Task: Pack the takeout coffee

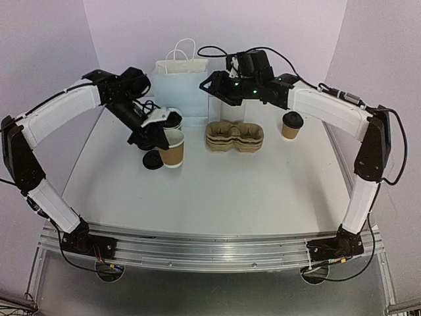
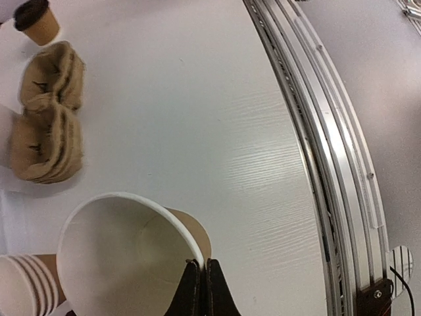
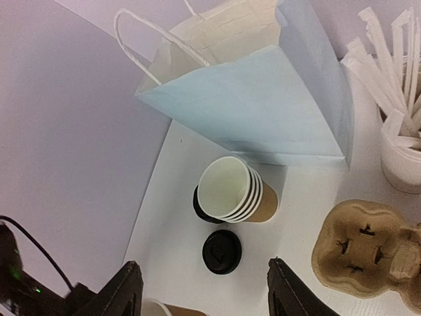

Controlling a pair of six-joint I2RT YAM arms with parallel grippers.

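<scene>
Tabletop (image 1: 263,191), left gripper (image 2: 200,264) tight on cup (image 2: 112,257)

A pale blue paper bag (image 1: 181,85) with white twisted handles is seen standing upright at the far side of the white desk (image 1: 250,194). A stack of brown pulp cup carriers (image 1: 235,137) is laid in front of the bag, to its right. A white cup of paper-wrapped straws (image 3: 400,151) is set just beside the bag.

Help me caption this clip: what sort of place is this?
Likely a robotics lab bench staged as a coffee counter: bare walls, a white table and, on it, a kraft cup, stacked pulp carriers and a blue paper bag.
</scene>
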